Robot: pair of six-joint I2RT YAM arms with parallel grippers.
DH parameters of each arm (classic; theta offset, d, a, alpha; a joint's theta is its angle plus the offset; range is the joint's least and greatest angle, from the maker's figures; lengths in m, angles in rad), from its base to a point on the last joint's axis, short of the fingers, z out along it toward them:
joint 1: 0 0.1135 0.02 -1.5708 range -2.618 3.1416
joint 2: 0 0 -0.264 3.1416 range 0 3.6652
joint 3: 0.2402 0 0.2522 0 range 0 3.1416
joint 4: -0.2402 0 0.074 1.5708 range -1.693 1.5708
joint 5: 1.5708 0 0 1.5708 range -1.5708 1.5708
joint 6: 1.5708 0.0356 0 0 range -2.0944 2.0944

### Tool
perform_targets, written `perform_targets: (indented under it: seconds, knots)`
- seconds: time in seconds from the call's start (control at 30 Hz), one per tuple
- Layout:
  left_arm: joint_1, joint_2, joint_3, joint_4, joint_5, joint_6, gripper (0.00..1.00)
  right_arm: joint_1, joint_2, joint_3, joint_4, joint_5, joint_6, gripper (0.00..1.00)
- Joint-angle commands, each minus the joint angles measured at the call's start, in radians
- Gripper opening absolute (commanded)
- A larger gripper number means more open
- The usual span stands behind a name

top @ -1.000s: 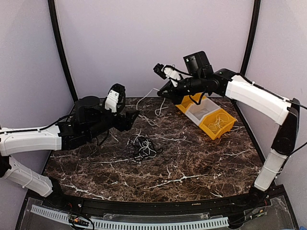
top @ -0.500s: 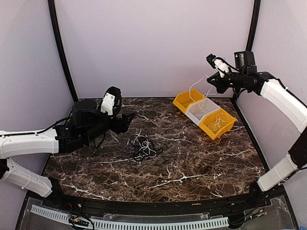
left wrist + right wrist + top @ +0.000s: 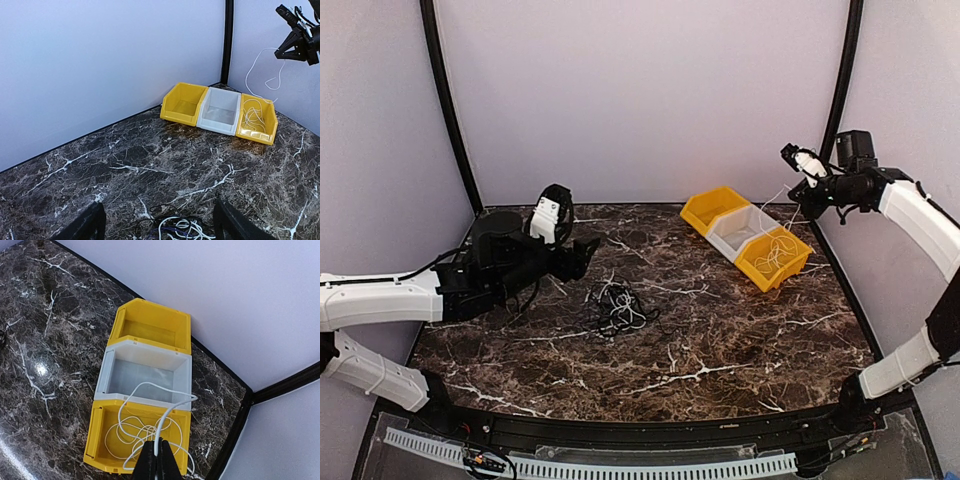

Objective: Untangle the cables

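Right fingers pinched tight on white cable, high over end yellow bin; cable hangs in a loop toward white coils lying in that bin. Left fingers spread wide, empty, near tangled clump of black and white cables mid-desk.

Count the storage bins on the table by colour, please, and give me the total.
Yellow bins: 2
White bin: 1
Total: 3
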Motion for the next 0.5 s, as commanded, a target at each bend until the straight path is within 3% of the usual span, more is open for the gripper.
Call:
perform_targets:
  seconds: [0.0,0.47]
  knots:
    - [0.002,-0.022,-0.019,0.014,-0.013,-0.010,0.77,-0.022,0.029,-0.022,-0.046,0.031,-0.085,0.00]
    - [0.000,-0.031,-0.042,0.015,-0.023,-0.021,0.77,-0.032,0.163,-0.011,-0.078,0.049,-0.159,0.00]
